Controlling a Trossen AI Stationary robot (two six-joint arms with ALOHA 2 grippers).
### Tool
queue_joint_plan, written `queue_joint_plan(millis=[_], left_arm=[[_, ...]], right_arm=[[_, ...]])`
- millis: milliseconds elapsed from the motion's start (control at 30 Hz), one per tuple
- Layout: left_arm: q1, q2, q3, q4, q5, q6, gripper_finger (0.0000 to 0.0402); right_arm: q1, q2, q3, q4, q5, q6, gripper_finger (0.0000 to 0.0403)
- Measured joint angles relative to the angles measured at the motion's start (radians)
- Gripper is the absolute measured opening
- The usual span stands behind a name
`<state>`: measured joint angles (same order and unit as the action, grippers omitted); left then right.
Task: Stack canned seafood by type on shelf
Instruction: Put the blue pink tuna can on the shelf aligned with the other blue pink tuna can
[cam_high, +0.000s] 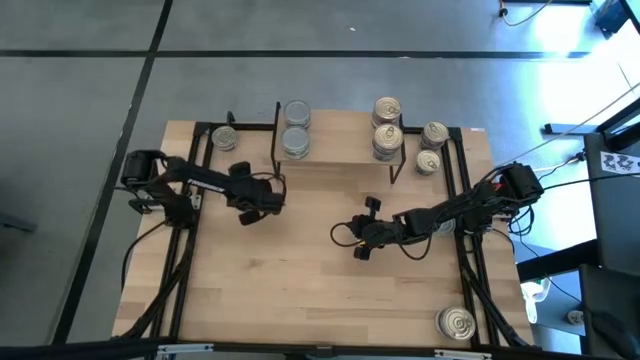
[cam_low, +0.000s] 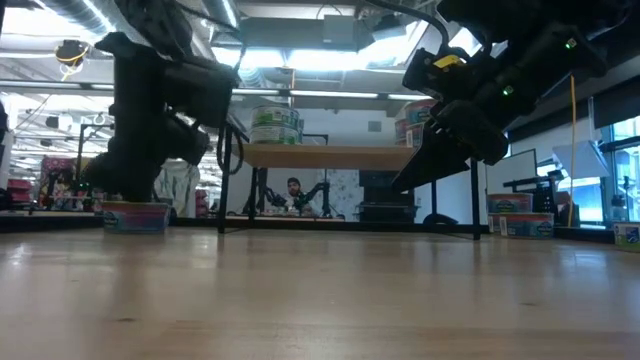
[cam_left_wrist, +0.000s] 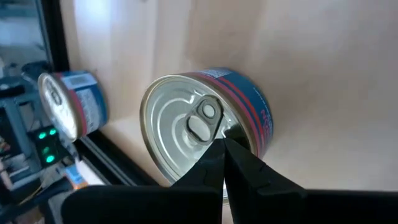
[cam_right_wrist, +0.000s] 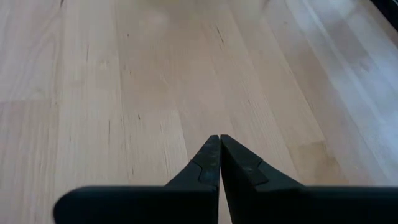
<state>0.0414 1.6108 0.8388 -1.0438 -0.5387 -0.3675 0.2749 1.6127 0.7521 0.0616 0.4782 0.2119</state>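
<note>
- Waiting between picks: your left gripper (cam_high: 247, 214) and right gripper (cam_high: 362, 249) hover over the bench with fingers together, holding nothing.
- Four round metal seafood tins (cam_high: 297, 128) sit on the low light-wood shelf (cam_high: 340, 146); others lie beside it.
- Next, I judge, you must open the left gripper for the blue-labelled silver tin (cam_left_wrist: 205, 127) just ahead.

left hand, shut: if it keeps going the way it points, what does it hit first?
Probably the pull-ring can right ahead of the left hand: its shut tips point at the lid near the ring. How much gap remains is unclear.

Wood table (cam_high: 320, 290): shelf (cam_high: 340, 148), loose cans (cam_high: 456, 322); shelf carries stacked cans (cam_high: 387, 128).
</note>
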Motion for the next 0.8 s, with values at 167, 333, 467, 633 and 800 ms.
queue_joint_plan(millis=[167,333,467,633,800], left_arm=[[-0.079,0.0,0.026,0.009,0.03,-0.003,0.0004],[-0.152,0.001,0.057,0.05,0.044,0.002,0.0003],[-0.197,0.001,0.072,0.134,0.068,0.031,0.0003],[-0.232,0.0,0.074,0.317,0.107,0.041,0.0003],[-0.252,0.002,0.072,0.49,0.14,0.047,0.0003]], right_arm=[[0.0,0.0,0.0,-0.006,0.0,-0.007,0.0014],[0.0,0.0,0.0,-0.016,0.0,-0.014,0.0014],[0.0,-0.001,0.0,-0.033,0.0,-0.014,0.0014],[0.0,-0.008,0.0,-0.079,-0.031,-0.01,0.0014],[0.001,-0.018,0.001,-0.114,-0.09,-0.008,0.0014]])
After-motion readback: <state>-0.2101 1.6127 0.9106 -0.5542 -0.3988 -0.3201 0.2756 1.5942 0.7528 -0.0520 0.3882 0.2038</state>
